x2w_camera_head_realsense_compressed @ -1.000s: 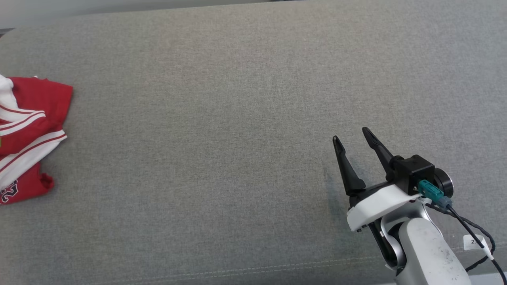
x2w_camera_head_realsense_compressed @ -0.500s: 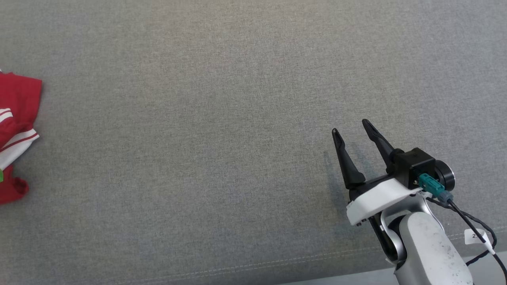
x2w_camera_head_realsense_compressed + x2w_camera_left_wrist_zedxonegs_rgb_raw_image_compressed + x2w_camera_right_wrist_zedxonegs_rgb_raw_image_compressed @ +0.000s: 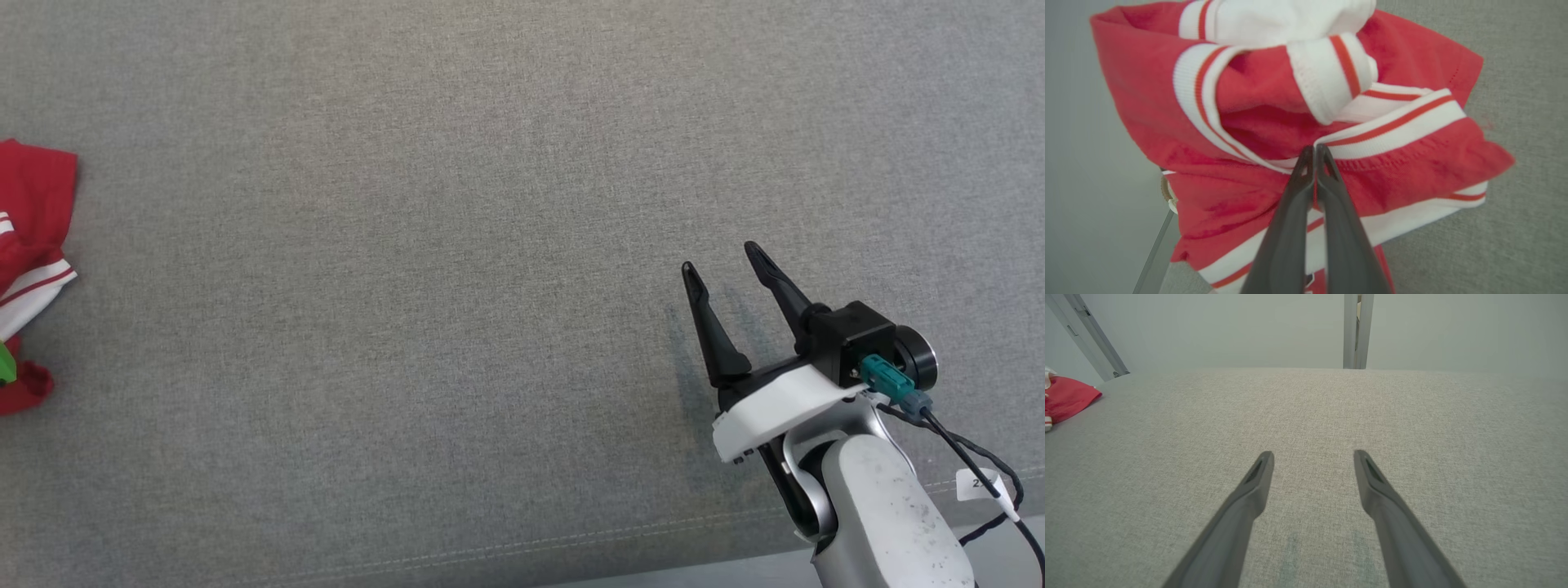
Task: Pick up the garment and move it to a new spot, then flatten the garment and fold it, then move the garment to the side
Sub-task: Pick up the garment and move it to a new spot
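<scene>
Head view: crumpled red-and-white striped garment (image 3: 33, 204) at the far left edge of the grey fabric-covered counter (image 3: 449, 286), right gripper (image 3: 720, 257) well apart at lower right, jaws apart — left wrist view: left gripper (image 3: 1314, 149) jaws together, clamped on a garment fold — right wrist view: right jaws spread over the counter.

garment (image 3: 33, 196) cropped (left edge), label (image 3: 976, 484) unreadable

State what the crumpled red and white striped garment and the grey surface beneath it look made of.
Red and white striped garment: soft matte knit, probably cotton or polyester jersey; ribbed trim, stitched hems. Grey surface: matte woven upholstery cloth; heathered weave, stitched seam.
</scene>
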Available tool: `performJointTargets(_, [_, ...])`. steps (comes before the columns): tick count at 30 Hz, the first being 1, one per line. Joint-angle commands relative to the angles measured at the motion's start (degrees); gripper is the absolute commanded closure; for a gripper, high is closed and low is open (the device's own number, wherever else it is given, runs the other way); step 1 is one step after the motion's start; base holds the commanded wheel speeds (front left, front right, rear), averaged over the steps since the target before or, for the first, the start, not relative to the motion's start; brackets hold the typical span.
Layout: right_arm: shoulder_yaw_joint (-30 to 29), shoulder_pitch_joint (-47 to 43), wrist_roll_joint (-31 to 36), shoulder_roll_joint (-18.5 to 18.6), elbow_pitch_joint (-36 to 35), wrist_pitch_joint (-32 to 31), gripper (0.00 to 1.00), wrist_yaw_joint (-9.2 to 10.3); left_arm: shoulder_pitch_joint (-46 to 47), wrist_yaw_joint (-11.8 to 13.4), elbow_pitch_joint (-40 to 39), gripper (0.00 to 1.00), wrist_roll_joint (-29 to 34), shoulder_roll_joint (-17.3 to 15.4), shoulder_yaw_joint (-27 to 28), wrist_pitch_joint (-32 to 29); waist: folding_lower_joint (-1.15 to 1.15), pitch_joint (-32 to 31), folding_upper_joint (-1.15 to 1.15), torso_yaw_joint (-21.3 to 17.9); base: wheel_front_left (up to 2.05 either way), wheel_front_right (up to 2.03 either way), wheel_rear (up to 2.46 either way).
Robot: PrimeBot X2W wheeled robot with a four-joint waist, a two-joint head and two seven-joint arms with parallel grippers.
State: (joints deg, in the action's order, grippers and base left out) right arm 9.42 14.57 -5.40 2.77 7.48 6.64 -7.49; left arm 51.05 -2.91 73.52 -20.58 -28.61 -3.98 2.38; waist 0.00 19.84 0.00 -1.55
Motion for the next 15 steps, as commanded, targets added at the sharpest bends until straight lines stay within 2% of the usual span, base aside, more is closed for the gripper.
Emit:
performJointTargets(1, [-0.02, 0.71, 0.2, 0.21, -0.06, -0.09, 0.0, 0.0, -0.25, -0.23, 0.07, 1.0, 0.18, -0.26, -0.14, 0.62, 0.0, -0.08, 0.0, 0.1, 0.0, 0.0, 0.0])
performJointTargets(15, [0.55, 0.66, -0.6, 0.21, 1.42, 0.98, 0.0, 0.0, 5.54, -2.65, -1.52, 1.0, 2.48, -1.88, -3.95, 9.52, 0.0, -2.6, 0.0, 1.47, 0.0, 0.0, 0.0])
